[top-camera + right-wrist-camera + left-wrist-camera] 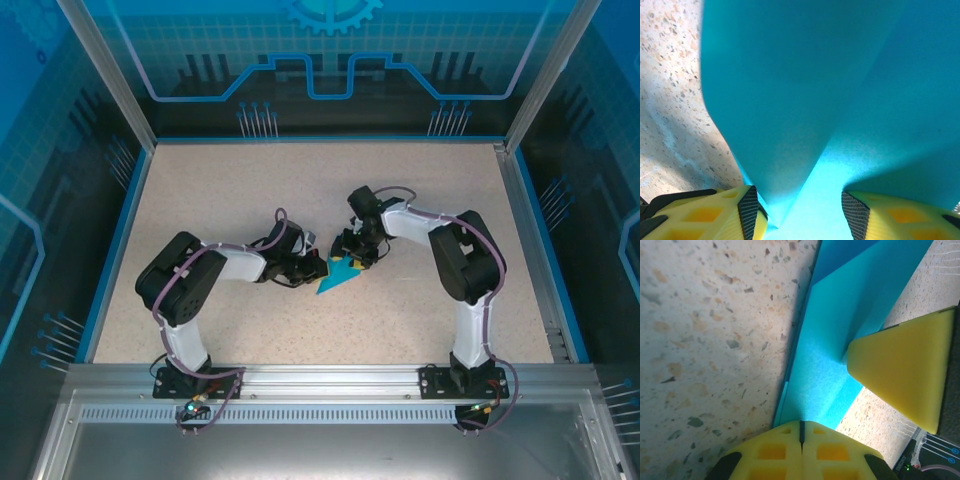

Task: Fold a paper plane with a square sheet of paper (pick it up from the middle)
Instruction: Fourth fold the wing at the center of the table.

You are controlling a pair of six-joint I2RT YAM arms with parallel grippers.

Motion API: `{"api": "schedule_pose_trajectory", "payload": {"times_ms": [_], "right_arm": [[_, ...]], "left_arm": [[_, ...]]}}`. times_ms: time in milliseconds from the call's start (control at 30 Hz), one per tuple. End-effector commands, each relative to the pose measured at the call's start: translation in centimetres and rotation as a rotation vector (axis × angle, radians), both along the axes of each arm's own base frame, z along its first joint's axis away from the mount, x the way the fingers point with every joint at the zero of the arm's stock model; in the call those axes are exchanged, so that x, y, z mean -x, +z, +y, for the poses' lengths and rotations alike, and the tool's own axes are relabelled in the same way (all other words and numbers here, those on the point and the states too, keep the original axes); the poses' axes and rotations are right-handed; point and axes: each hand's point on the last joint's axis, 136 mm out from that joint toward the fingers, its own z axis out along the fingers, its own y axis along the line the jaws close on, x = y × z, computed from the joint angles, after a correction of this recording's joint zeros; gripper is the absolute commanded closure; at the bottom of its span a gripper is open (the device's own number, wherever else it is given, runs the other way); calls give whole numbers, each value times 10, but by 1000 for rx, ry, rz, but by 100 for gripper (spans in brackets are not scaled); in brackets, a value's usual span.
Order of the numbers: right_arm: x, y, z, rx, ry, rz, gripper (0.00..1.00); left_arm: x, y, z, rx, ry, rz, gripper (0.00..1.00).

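The left tool (801, 432) sat shut, seemingly touching the paper plane (825, 365), as the right tool (801, 210) gaped astride its fold.

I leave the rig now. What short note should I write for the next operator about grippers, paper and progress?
Left gripper: shut, tips at the narrow end of the teal paper; a pinch cannot be confirmed.
Right gripper: open, fingers astride a raised flap.
Paper: on the table, between both grippers, partly folded.
Done: first folds.
To do: finish the plane's folds.
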Motion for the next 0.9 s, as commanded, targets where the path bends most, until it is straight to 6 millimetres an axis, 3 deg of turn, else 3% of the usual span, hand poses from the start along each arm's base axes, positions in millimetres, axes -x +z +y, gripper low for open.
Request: {"api": "schedule_pose_trajectory", "payload": {"times_ms": [0, 400, 867], "right_arm": [[34, -64, -33, 153, -11, 136, 47], [41, -74, -45, 204, -30, 183, 60], [41, -80, -42, 210, 6, 217, 57]], "left_arm": [[-3, -6, 3, -29, 8, 19, 97], [-4, -1, 2, -26, 1, 14, 96], [0, -8, 8, -64, 13, 37, 96]]}}
